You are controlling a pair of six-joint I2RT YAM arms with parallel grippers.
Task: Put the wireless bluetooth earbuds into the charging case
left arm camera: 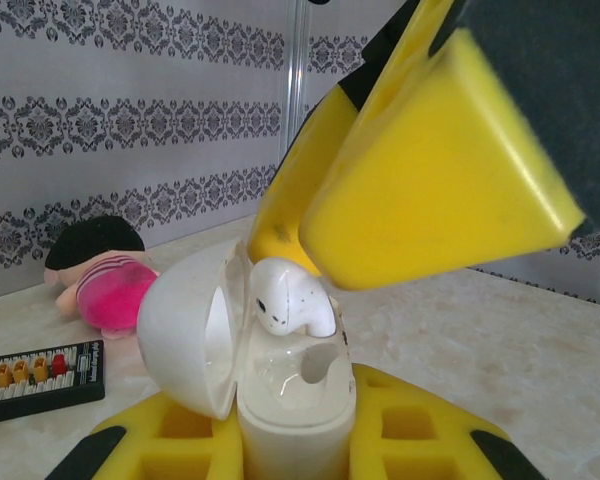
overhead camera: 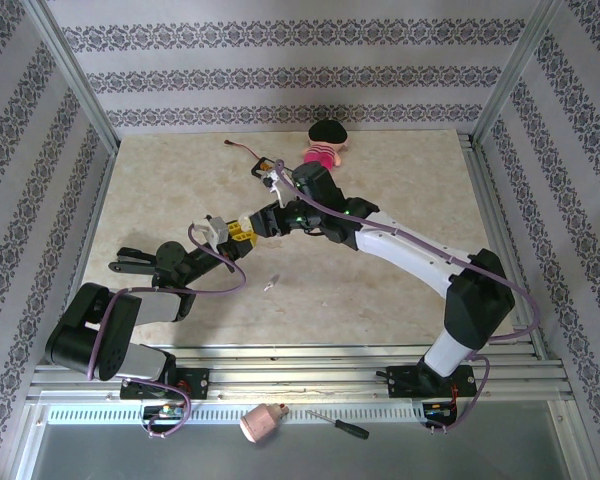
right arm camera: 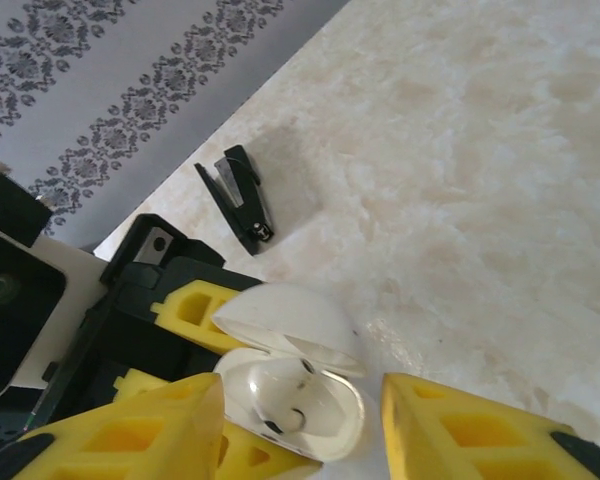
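Left arm (overhead camera: 130, 300) low, elbow bent; left gripper (left arm camera: 295, 440) clamped on case (left arm camera: 290, 385). Right arm (overhead camera: 410, 250) outstretched; right gripper (right arm camera: 300, 435) fingers apart.

No readable text or numbers; specks on the earbud (left arm camera: 285, 295) seem mere marks.

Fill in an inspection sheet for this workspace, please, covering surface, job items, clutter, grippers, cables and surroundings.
Surface: beige marbled table, no spills seen.
Job's things: white charging case, lid open; white earbud at its mouth, not fully seated.
Clutter: doll, black stapler, charging board, small pale piece too small to identify.
Grippers: left gripper clamps the case; right gripper above it, fingers apart.
Cables: purple cable loops off the left arm; loose wire lies at the far side.
Surroundings: patterned walls; screwdriver and pinkish cylinder below the front rail.
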